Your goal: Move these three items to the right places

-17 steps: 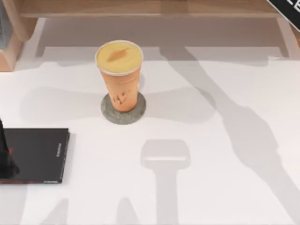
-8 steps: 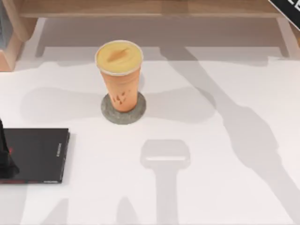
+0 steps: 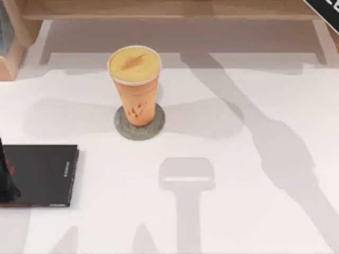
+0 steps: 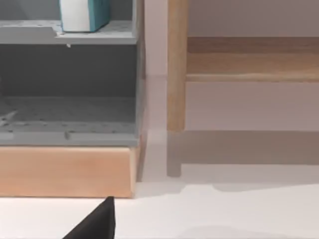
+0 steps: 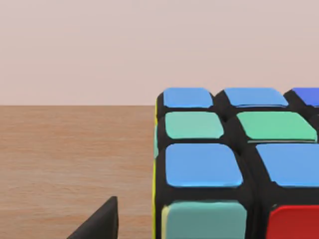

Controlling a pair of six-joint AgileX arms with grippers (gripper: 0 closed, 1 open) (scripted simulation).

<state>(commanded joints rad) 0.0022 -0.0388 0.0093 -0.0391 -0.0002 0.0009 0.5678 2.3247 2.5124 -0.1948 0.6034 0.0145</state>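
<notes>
A tall orange drink cup (image 3: 134, 84) stands upright on a round grey coaster (image 3: 139, 124) near the middle of the white tabletop (image 3: 254, 211). A flat black book (image 3: 39, 175) lies at the left edge, a dark arm part (image 3: 6, 182) overlapping it.

The cup (image 3: 134, 84) stands on the coaster (image 3: 139, 128) toward the table's (image 3: 238, 211) far edge, with the flat book (image 3: 41, 175) at its left edge.
</notes>
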